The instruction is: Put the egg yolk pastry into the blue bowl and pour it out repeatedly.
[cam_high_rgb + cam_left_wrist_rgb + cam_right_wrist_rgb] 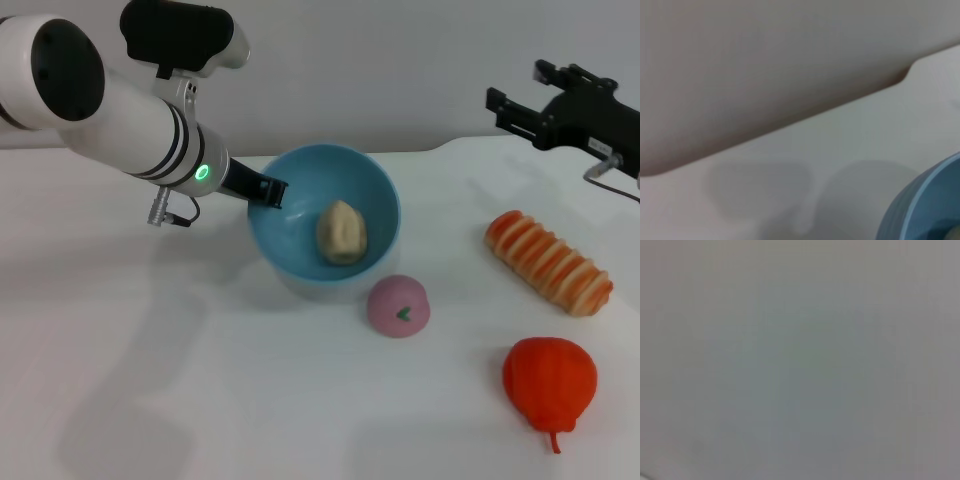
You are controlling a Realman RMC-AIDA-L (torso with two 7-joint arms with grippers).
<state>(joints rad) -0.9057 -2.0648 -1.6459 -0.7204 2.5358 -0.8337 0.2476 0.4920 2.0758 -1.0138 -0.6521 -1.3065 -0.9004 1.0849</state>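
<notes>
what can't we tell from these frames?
- Left gripper: sits at the blue bowl rim in the head view; it clamps the rim.
- Left wrist view: bowl cut off by the corner; egg yolk pastry barely visible.
- Right wrist view: blank, shows nothing usable.
- Right gripper: raised at the far right, partly cut off.

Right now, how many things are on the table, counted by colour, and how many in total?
Blue: 1, the blue bowl, tilted, with the left gripper at its rim.
Beige: 1, the egg yolk pastry inside that bowl.
Pink: 1, the pink bun beside the bowl.
Orange and cream: 1, the striped bread.
Red-orange: 1, the round fruit-like toy.
Total: 5
</notes>
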